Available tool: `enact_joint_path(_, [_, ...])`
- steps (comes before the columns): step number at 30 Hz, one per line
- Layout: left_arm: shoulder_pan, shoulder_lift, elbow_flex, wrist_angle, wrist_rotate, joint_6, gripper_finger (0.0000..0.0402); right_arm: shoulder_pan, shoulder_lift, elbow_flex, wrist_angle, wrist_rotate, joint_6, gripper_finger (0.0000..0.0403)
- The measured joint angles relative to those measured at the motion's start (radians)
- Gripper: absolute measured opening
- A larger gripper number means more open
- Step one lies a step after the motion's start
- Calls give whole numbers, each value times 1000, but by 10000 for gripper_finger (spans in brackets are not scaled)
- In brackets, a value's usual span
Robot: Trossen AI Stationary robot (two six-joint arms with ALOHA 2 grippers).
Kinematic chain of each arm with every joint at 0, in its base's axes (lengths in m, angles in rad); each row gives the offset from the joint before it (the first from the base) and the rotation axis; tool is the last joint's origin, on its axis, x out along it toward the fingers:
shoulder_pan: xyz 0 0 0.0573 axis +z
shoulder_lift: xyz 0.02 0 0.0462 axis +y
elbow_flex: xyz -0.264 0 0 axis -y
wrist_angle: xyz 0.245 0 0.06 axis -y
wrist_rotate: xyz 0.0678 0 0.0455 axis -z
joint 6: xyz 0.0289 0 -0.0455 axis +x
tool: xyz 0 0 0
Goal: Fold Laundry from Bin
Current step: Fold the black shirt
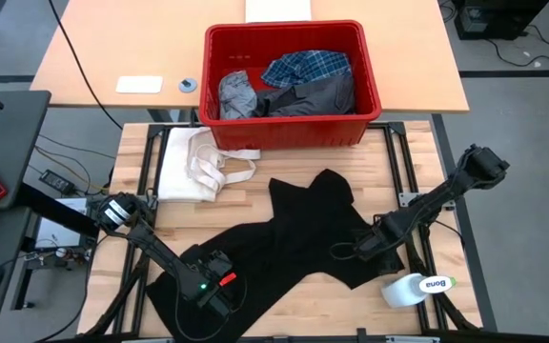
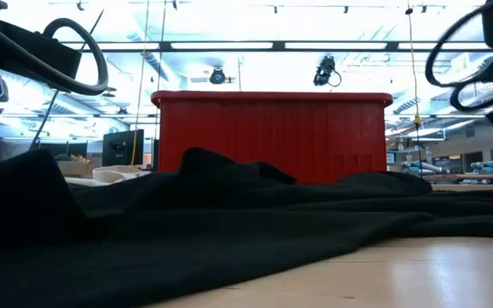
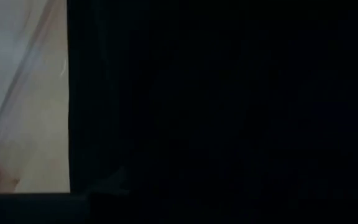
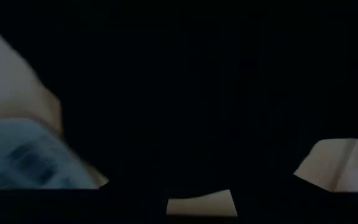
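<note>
Overhead, the light wooden slatted surface (image 1: 255,205) carries most of the items. A large black garment (image 1: 294,238) lies spread across its middle and near part, rumpled, with one lobe reaching toward the bin. The red bin (image 1: 289,138) stands at the far edge, straddling the join with a second, plain tan surface (image 1: 112,48) behind it. Inside the bin lie a blue-and-white plaid shirt (image 1: 305,67), a dark grey garment (image 1: 313,95) and a light grey garment (image 1: 236,93). A cream-white cloth with strap loops (image 1: 198,162) rests on the slats just beside the bin's left near corner. A white bottle labelled Bona (image 1: 416,288) lies at the near right corner. On the tan surface sit a white card (image 1: 139,85) and a small round object (image 1: 188,85). From table height, the room behind shows ceiling strip lights and workbenches.

The left gripper (image 1: 213,286) is low at the near left, down on the black garment's edge. The right gripper (image 1: 368,246) is low at the near right, against the garment's right edge. Both wrist views are filled almost wholly with black fabric; whether either pair of jaws is clenched on the cloth or released cannot be told.
</note>
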Motion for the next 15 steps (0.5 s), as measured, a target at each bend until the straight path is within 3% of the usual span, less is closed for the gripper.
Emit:
enact_joint_path(5, [2, 0, 0, 48, -14, -16, 189, -6, -84, 48, -8, 10, 23, 153])
enact_joint_path(11, [2, 0, 0, 216, -56, 52, 189, -53, -175, 119, 13, 238, 33, 153])
enact_joint_path(15, [2, 0, 0, 233, -58, 73, 189, -170, -179, 127, 207, 332, -24, 153])
